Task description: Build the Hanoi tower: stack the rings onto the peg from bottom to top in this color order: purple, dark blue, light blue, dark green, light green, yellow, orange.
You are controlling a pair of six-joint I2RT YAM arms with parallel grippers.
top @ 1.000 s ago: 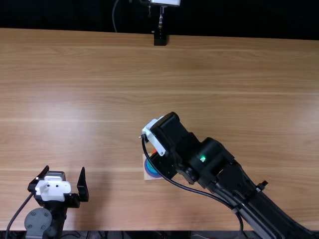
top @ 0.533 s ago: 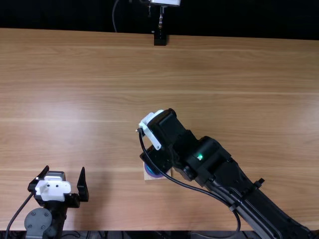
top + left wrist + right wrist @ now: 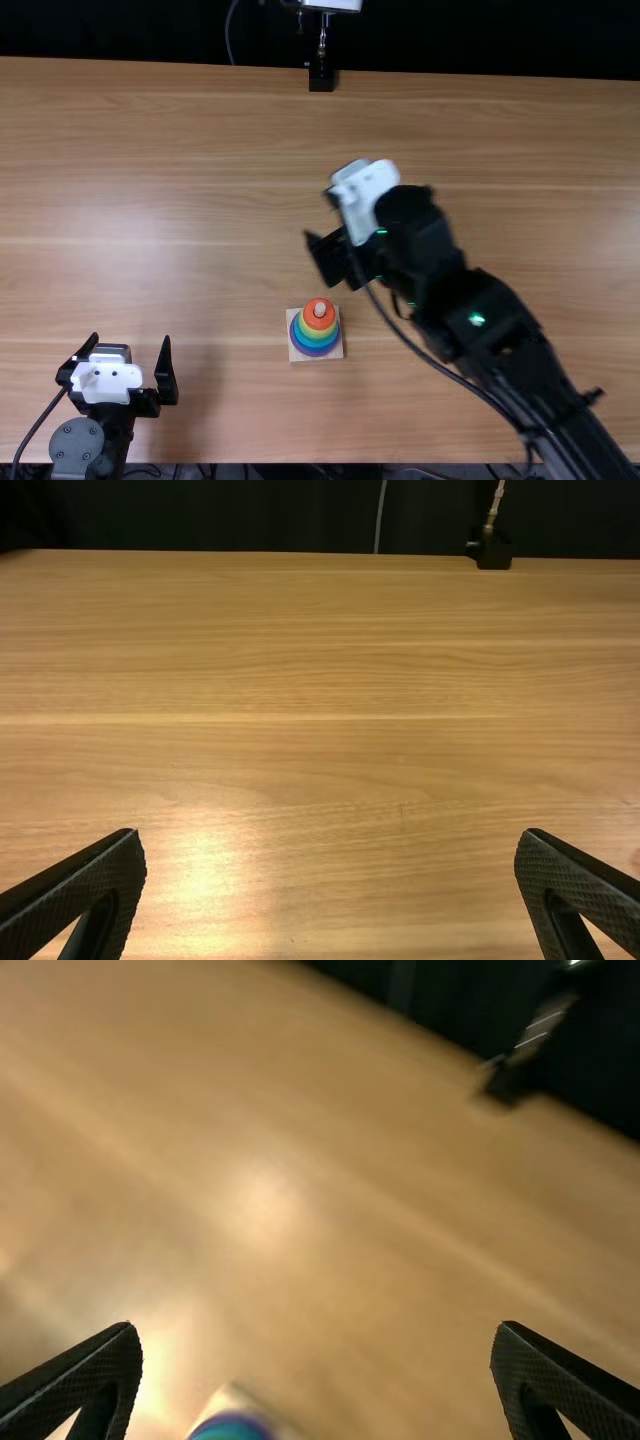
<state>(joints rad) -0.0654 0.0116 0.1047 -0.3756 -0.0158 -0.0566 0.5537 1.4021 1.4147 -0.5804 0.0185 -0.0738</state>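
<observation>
Ring stack (image 3: 317,329) at lower centre of top view, orange ring (image 3: 320,323) uppermost; lies just below right gripper (image 3: 318,1325) in that frame. Right gripper spread, empty, nearer than left gripper (image 3: 130,340), also spread, lower left. Tower looks complete; likely only right gripper's retreat remains.

No legible text, label, brand, number or sign.

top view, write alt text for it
Rainbow-coloured stacked rings, orange uppermost, sit on a pale square base on a light brown wooden table. The black right arm extends past them; the black left gripper stands open.
</observation>
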